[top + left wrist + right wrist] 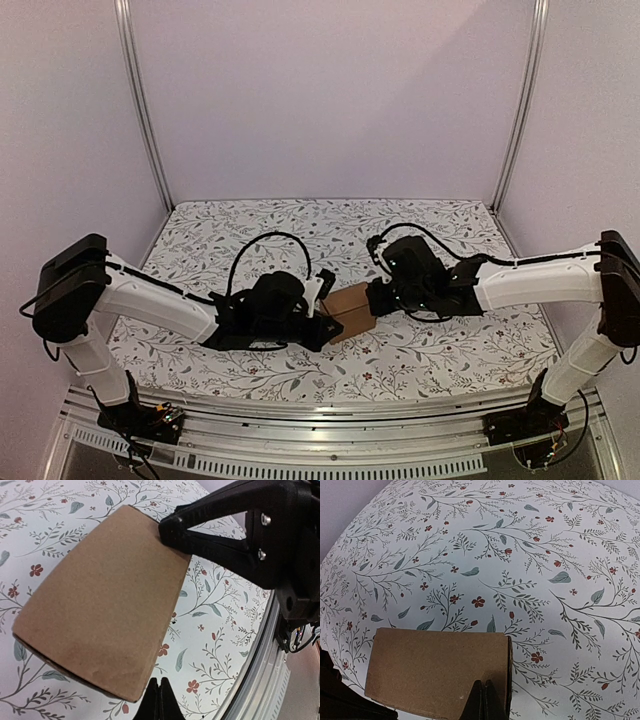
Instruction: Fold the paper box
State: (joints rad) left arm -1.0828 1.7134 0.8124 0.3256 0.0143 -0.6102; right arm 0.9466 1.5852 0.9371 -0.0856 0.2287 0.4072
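Both pinched shut and empty, my left claw (321,328) and right claw (373,299) flank the box (348,309) at about nine and three o'clock on the tabletop (250,232), probably to square its sides.

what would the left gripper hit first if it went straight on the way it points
The paper box: its near edge sits just ahead of the shut left gripper in the left wrist view; whether they already touch is unclear.

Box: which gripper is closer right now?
Neither, as far as I can tell: both are right at the box. The left gripper, shut, is against its left side. The right gripper, shut, is against its right side, tip at a corner.
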